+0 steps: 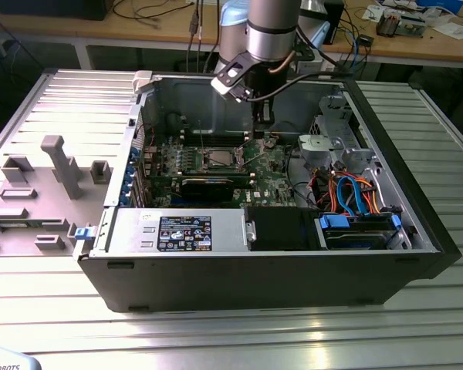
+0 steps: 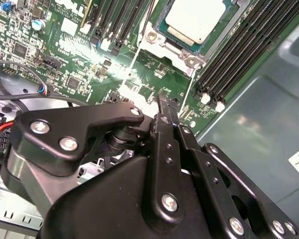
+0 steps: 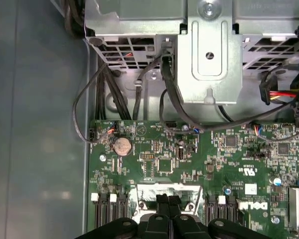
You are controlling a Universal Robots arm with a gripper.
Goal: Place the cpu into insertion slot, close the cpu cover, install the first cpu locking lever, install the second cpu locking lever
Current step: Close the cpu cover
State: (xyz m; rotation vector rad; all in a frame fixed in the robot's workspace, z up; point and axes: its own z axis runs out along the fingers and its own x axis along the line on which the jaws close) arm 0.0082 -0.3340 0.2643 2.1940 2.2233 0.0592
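Note-taker: Pincer [image 1: 262, 122] state and position?

Onlooker: Closed. In the first wrist view the two fingers [image 3: 162, 205] lie side by side, touching, with nothing seen between them. In the exterior view it hangs from the arm [image 1: 272, 31] at the upper middle of the frame. It is inside the open computer case [image 1: 216, 285], above the green motherboard [image 1: 274, 176].

Note-taker: Where is the cpu?

Onlooker: In the second wrist view the cpu [image 2: 197, 19] sits flat in the insertion slot [image 2: 170, 47], silvery top facing up. The pincer's tip is near one corner of the slot, over bare board, apart from the chip. In the exterior view the slot lies mid-frame, lower than the pincer and a little toward the exterior view's left of it.

Note-taker: And the cpu cover?

Onlooker: Cannot tell whether it is down. The first wrist view shows a shiny metal plate [image 3: 162, 190] just beyond the fingertips, between two banks of memory slots [image 3: 107, 209].

Note-taker: Surroundings?

Onlooker: The case stands on a ribbed metal table [image 1: 417, 324]. A long black expansion card [image 1: 208, 183] lies just below the slot in the exterior frame. Blue and orange cables [image 1: 355, 193] sit toward the exterior view's right. A coin cell [image 3: 122, 146] and a grey drive cage [image 3: 207, 55] show in the first wrist view.
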